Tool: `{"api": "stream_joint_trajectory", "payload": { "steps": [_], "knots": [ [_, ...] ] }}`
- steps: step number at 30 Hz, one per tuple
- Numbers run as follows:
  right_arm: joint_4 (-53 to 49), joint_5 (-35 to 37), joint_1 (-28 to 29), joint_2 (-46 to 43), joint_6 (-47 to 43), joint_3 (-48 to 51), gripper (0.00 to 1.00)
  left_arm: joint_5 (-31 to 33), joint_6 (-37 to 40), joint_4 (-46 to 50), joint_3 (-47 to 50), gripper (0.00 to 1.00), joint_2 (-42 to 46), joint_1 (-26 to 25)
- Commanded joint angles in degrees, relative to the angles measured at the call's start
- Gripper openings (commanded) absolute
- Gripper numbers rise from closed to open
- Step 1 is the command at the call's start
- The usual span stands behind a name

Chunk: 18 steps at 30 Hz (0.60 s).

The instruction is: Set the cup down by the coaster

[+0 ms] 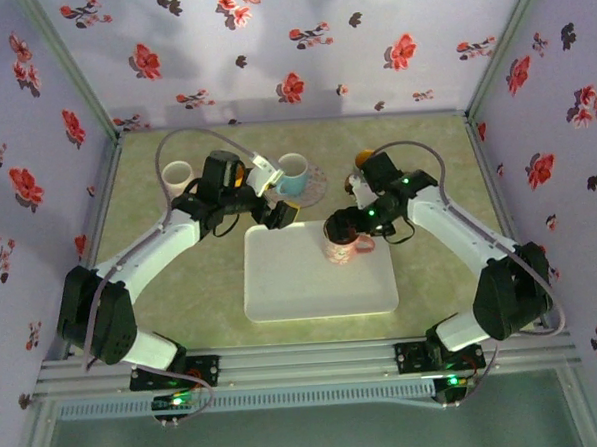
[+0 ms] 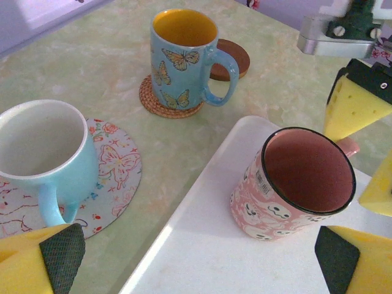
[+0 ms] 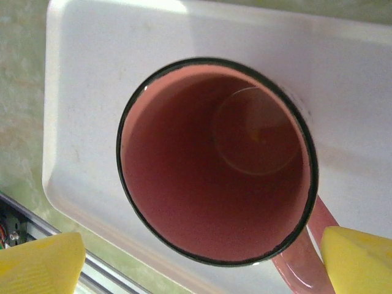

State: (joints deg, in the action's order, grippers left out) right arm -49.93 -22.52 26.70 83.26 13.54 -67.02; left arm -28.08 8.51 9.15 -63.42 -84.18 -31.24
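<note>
Barcode sticker (image 2: 263,181) seen on pink cup (image 2: 294,184) from left wrist; digits too small to be read. Ghost faces printed on side. Left gripper (image 1: 278,213) held released, pads (image 2: 58,254) wide apart, nothing gripped, at far left corner of tray (image 1: 312,293). Pink cup stood upright on tray. Right gripper (image 3: 202,245) spread wide around cup, not clamped, one finger (image 3: 358,260) just beside handle. Empty cup interior shown by right wrist. Brown coaster (image 2: 236,58) seen bare behind butterfly mug (image 2: 184,58).

Left fingers (image 2: 38,260) and right fingers (image 3: 43,263) both spread apart.
</note>
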Motion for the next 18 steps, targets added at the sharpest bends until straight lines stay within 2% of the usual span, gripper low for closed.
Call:
{"api": "stream_joint_trajectory", "payload": {
  "steps": [1, 13, 18],
  "knots": [
    [-2.2, -1.7, 0.9, -1.5, 0.6, 1.6, 1.00, -0.8, 0.5, -1.8, 1.2, 1.00, 0.7, -0.4],
    [-1.8, -1.4, 5.6, -3.6, 0.7, 3.6, 1.00, -1.2, 0.7, -2.1, 1.5, 1.00, 1.0, -0.5],
    [-1.9, 4.1, 8.2, -4.6, 0.4, 5.1, 1.00, -1.2, 0.9, -2.0, 2.1, 1.00, 1.4, -0.5]
  ]
}}
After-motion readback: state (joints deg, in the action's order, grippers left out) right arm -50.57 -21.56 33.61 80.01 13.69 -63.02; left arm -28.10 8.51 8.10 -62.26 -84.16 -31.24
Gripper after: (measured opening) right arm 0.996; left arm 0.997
